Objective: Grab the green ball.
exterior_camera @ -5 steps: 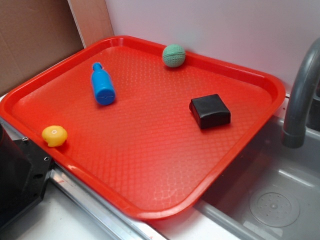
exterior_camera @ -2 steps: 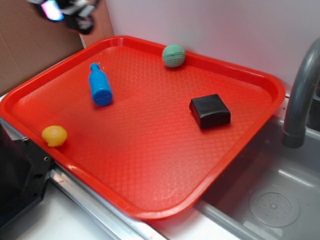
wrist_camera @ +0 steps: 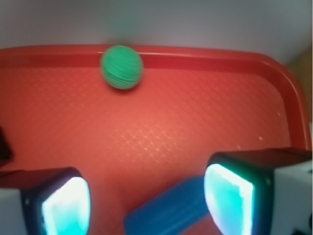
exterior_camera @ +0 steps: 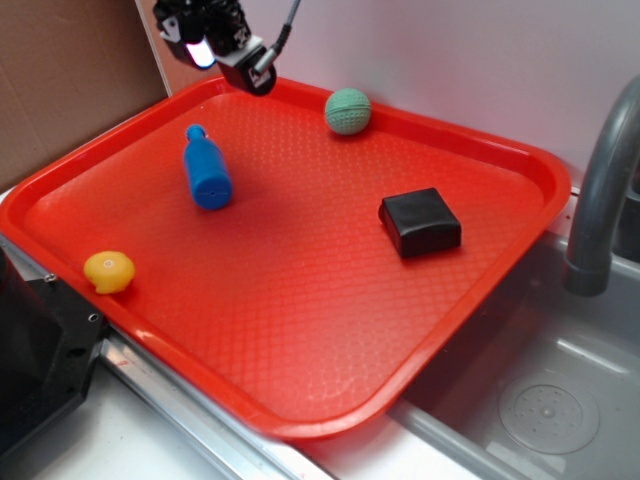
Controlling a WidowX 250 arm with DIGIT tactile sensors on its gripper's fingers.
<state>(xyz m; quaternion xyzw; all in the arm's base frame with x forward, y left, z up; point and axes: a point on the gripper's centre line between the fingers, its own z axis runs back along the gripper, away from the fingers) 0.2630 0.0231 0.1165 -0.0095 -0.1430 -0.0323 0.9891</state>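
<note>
Two fingers (wrist_camera: pixel 66 205) of the gripper (exterior_camera: pixel 215 40) are standing wide apart in the wrist view, holding nothing and touching nothing. The gripper is hanging above the tray's (exterior_camera: pixel 300 300) far corner, at about 11 o'clock from the tray's middle. The ball (exterior_camera: pixel 348 111) is resting on the tray against its far rim, at about 12 o'clock, well apart from the fingers. A bottle (exterior_camera: pixel 206 170) is lying below the gripper; in the wrist view its end is showing between the fingers. A black block (exterior_camera: pixel 420 222) is sitting at 2 o'clock, a lemon (exterior_camera: pixel 109 271) at 9 o'clock.
</note>
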